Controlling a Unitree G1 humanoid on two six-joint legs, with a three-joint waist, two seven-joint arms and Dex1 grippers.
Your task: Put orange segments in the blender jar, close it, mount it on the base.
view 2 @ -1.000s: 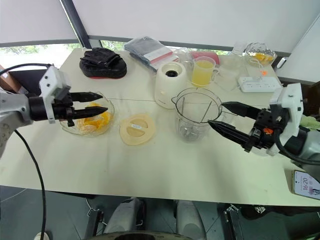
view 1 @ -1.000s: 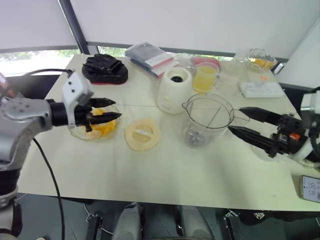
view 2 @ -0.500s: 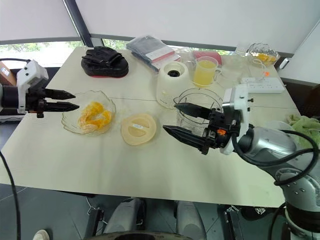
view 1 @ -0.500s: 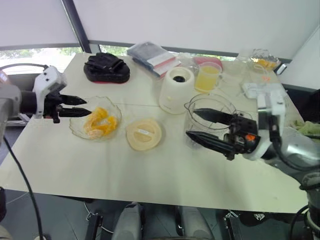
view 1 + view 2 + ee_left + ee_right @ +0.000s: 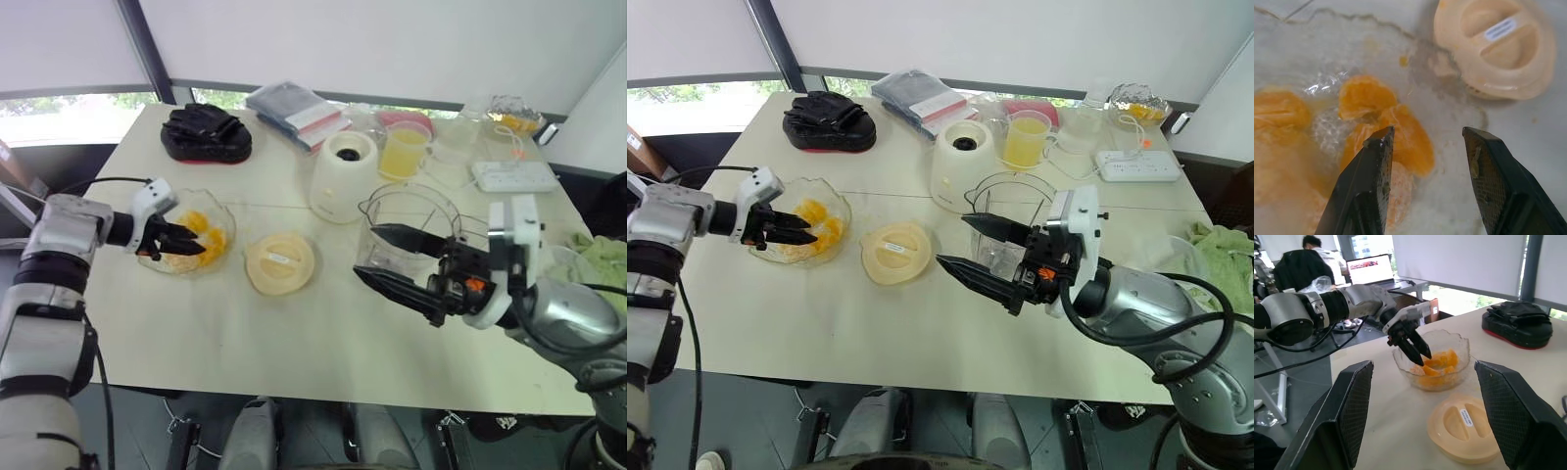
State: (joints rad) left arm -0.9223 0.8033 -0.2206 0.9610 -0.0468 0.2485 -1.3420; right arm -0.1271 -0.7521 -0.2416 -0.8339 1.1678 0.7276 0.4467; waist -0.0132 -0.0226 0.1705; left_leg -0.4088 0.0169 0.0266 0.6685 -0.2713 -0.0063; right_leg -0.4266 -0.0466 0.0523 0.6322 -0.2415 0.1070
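Movement since the earlier frames shows first on our left: our left gripper, which hung outside the bowl's far-left edge half a second ago, has now dipped into the scalloped glass bowl, its tips over the orange segments. Its jaws stand partly open and hold nothing; the left wrist view shows both fingers apart, straddling one segment without pressing it. That same close view shows wet, glossy fruit and a smear of juice on the glass, which the head views cannot resolve.

Next along the desk lies the pale-yellow lid, flat and just beside the bowl. It carries a small white label, and we cannot read its print in any view. Behind it stands the base, upright, its dark socket facing up.

The blender jar sits empty and unmounted near the base, toward the right. Our right gripper has barely shifted in the last half second, after swinging in from the right edge a second ago. It hangs in front of the jar with jaws wide open, holding nothing. The right wrist view adds a seated person and a laptop in the room beyond the desk's left side.
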